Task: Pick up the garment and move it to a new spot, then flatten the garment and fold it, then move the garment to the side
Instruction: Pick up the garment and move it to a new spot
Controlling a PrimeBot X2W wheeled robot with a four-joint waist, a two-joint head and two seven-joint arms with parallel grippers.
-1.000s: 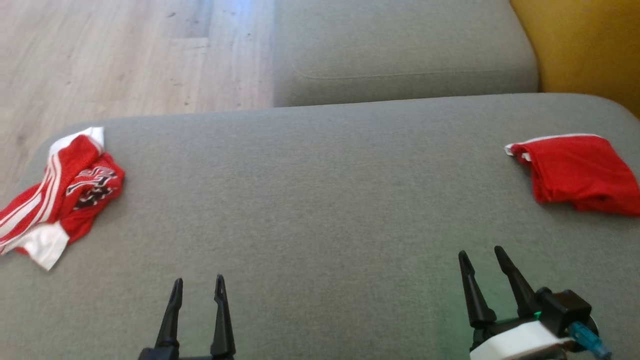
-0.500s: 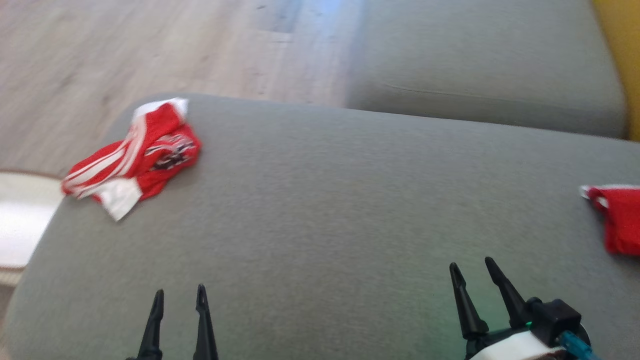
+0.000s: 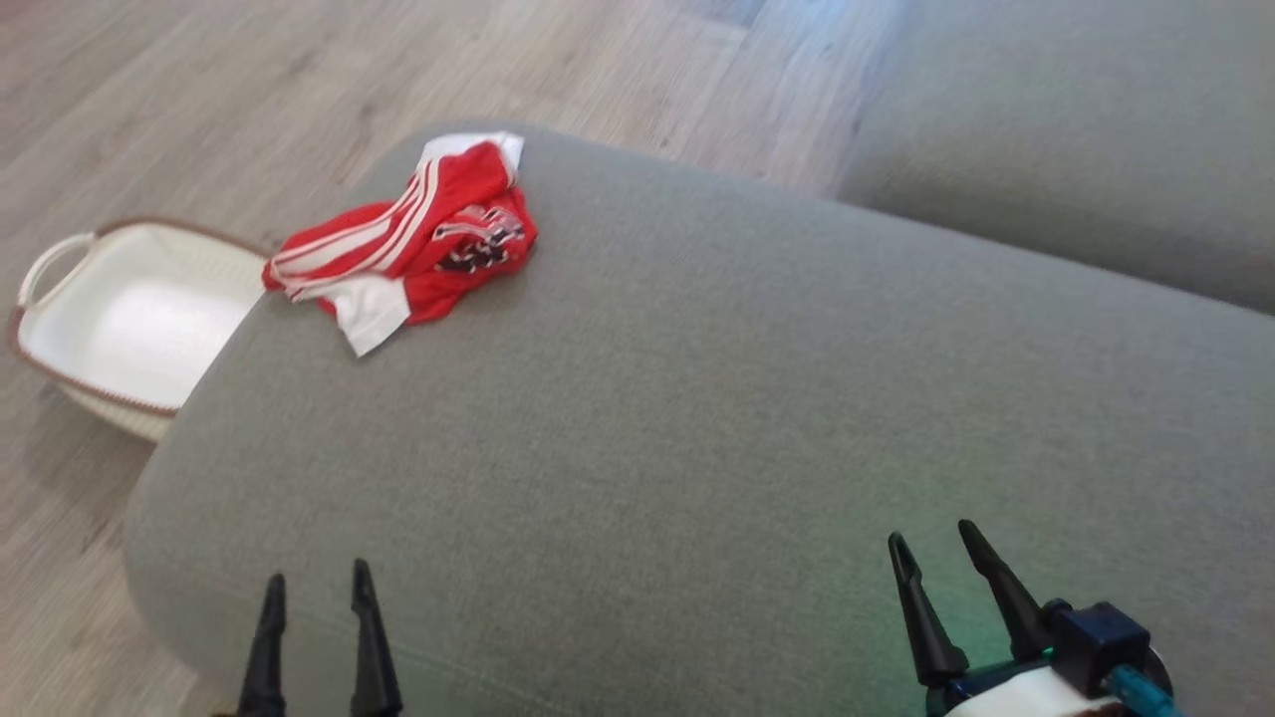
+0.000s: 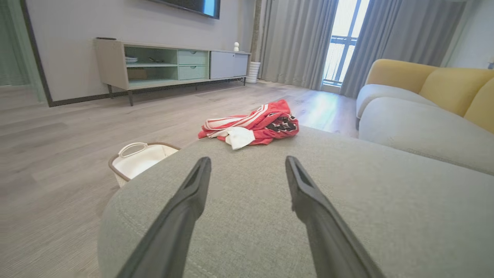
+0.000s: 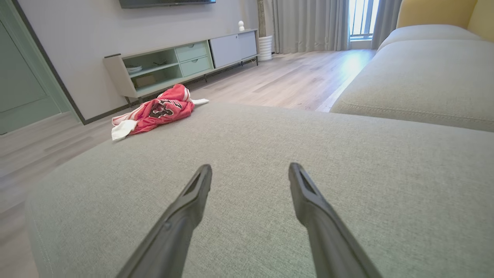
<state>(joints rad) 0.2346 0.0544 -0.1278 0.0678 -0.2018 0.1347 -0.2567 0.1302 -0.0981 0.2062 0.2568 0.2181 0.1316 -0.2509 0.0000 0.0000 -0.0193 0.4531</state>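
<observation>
Red garment [image 3: 418,234] lies crumpled at the grey ottoman's [image 3: 697,398] far left corner. Left gripper [image 3: 317,572] and right gripper [image 3: 931,532] hover near the front edge, parted and empty. Pickup not yet begun; it likely calls for a long reach.

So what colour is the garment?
The garment is red with white stripes and a dark graphic; best in head view.

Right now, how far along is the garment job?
Nothing looks done: the garment lies crumpled at the far left corner of the cushion. In hand: nothing; left tool and right tool hover open and empty, short of it. Left: pick, move, flatten, fold, set aside.
</observation>
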